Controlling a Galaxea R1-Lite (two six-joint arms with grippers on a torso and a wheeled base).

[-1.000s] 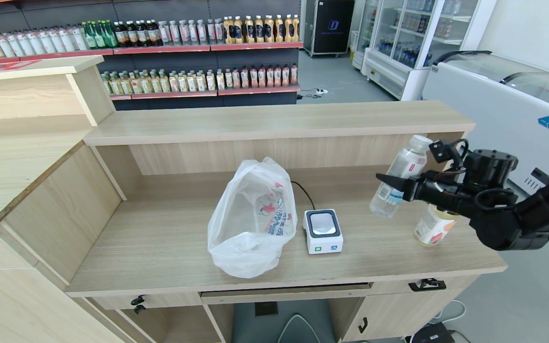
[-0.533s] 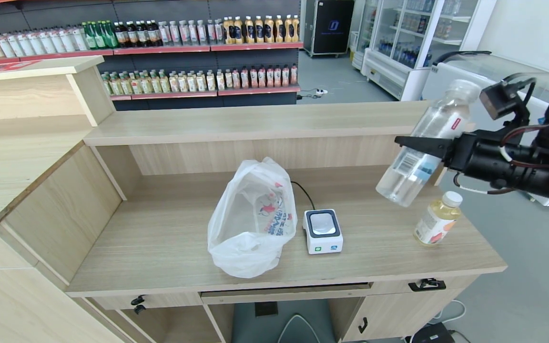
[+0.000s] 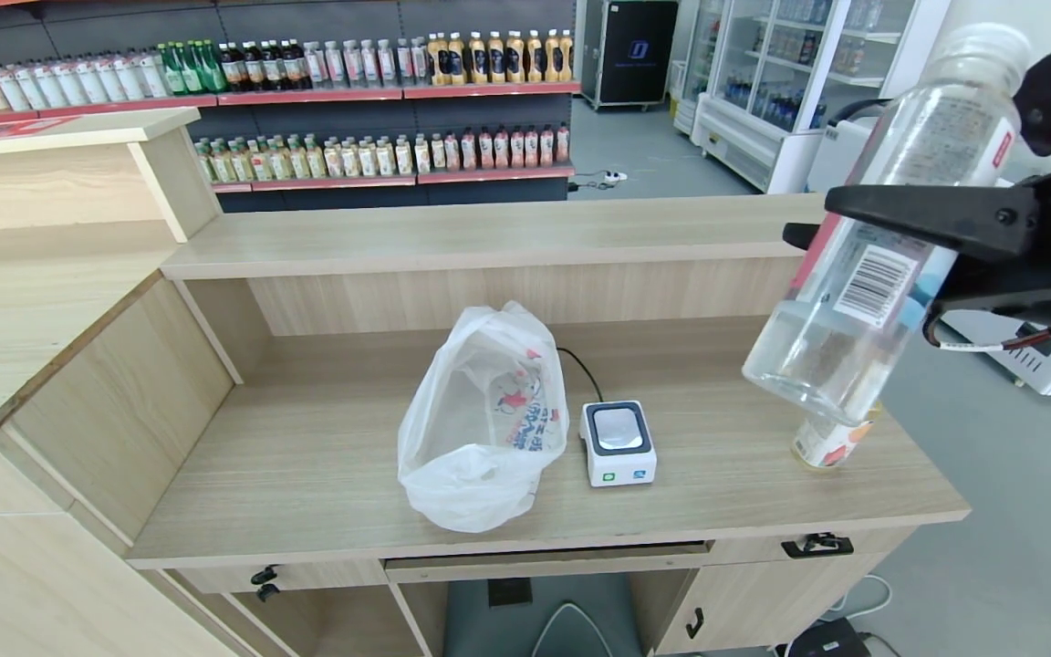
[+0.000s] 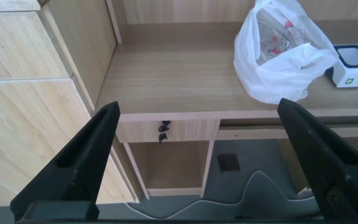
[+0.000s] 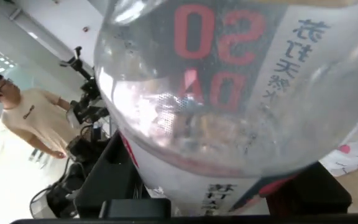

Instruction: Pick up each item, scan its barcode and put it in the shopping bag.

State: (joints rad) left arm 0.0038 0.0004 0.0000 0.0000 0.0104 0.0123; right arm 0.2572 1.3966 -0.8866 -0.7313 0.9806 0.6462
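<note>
The right tool (image 3: 810, 221), clamped around the tilted water bottle (image 3: 840, 347) high and right of the scanner (image 3: 619, 441), could topple the juice bottle (image 3: 822, 447) beneath when descending.

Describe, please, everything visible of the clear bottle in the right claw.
The clear plastic bottle has a whitish cap and a red-edged label whose barcode faces the head camera. It seems to hold clear liquid and hangs tilted, cap uppermost, above the counter's right end, clamped around its middle by the right claw.
</note>
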